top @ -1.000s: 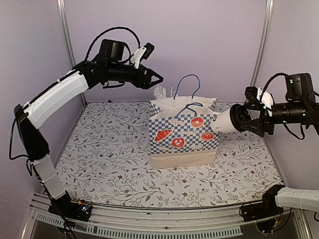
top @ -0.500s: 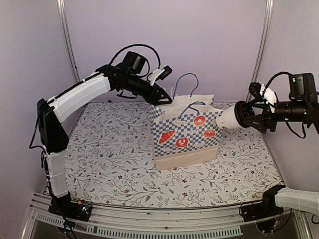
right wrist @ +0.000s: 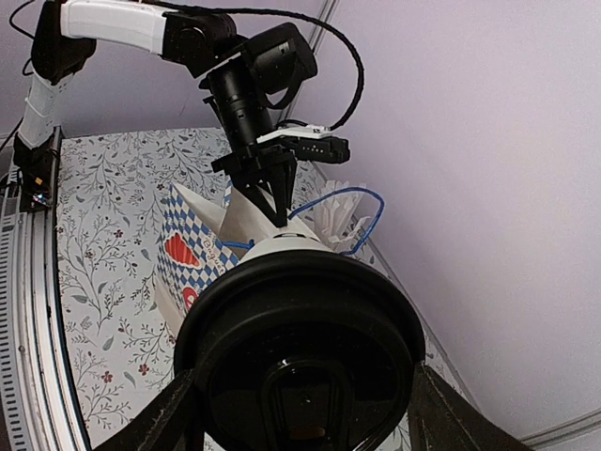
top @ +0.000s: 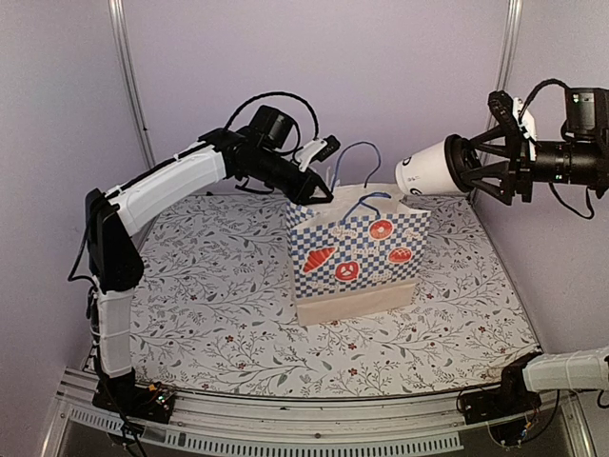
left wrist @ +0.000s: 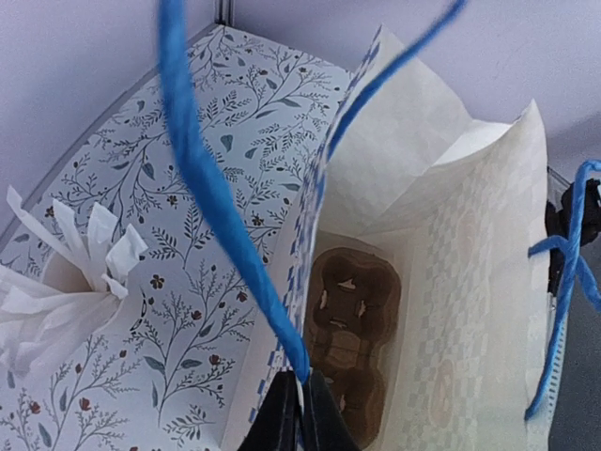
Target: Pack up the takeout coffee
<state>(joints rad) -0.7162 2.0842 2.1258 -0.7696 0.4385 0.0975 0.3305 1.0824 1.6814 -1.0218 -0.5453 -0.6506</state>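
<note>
**Bag pinched open, coffee held sideways near its right corner**

The left gripper reached down from the left to the back-left rim of the paper bag. In the left wrist view its fingers were closed together on that rim, right where the blue handle joins it. That pinch looked meant to hold the mouth apart and steady the bag on the table. Inside, a brown cup carrier lay flat on the bottom, probably the seat meant for the drink.

To the right, the coffee cup hung in the air on its side. Its base pointed left toward the bag, and it sat above and just beside the bag's top right corner without touching. The right gripper clamped it at the lid end, its fingers spread wide around the black lid. Held sideways like this, the cup would likely need turning upright before going in.

Several things were unclear. Behind the bag's back wall stood white strips, cut off by the frame edge, so it was hard to tell what held them. The carrier's near end was hidden behind the left fingers. No view showed whether the cup's base sat over the mouth or outside it. The lid filled the lower middle of the right wrist view and hid the cup's body and lettering.
</note>
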